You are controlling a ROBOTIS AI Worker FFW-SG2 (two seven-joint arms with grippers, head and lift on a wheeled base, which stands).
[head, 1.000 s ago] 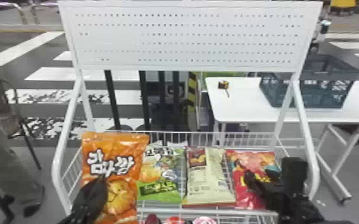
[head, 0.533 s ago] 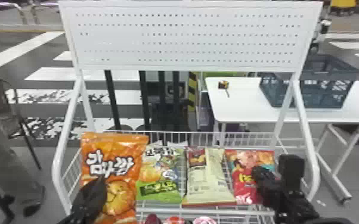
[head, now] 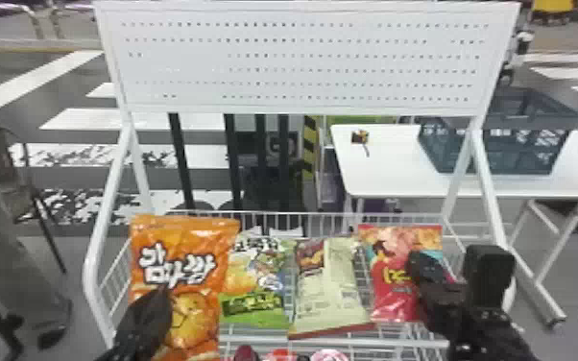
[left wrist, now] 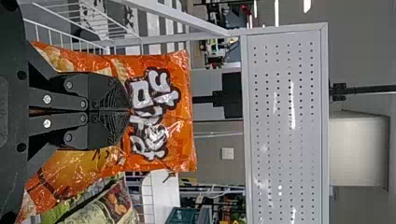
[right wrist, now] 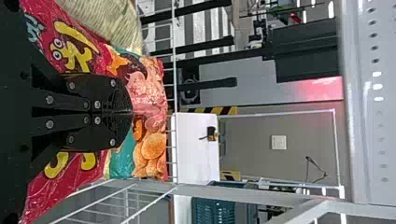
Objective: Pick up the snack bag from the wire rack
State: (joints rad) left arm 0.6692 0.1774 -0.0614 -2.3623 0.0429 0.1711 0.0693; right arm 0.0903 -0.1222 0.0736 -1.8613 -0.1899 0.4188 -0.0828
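Note:
In the head view my right gripper (head: 422, 270) is at the red snack bag (head: 392, 298) at the rack's right end. The right wrist view has this gripper (right wrist: 130, 112) with its fingers together, pinching the bag's front (right wrist: 152, 95), where creases run from the tips. The bag stands slightly raised against the wire rack (head: 350, 342). My left gripper (head: 161, 294) is in front of the large orange bag (head: 185, 288); in the left wrist view this gripper (left wrist: 130, 110) is shut, with the orange bag (left wrist: 182, 112) behind it.
Between the orange and red bags lie a green bag (head: 257, 288) and a cream bag (head: 331, 288). A white pegboard (head: 302, 62) rises behind the rack. Farther back, a white table (head: 384, 173) holds a dark crate (head: 499, 156). Slanted rack posts flank both sides.
The right gripper has shifted right and then up. The red bag has risen a little and moved slightly left at its lower edge. The left gripper and the other bags have stayed nearly still.

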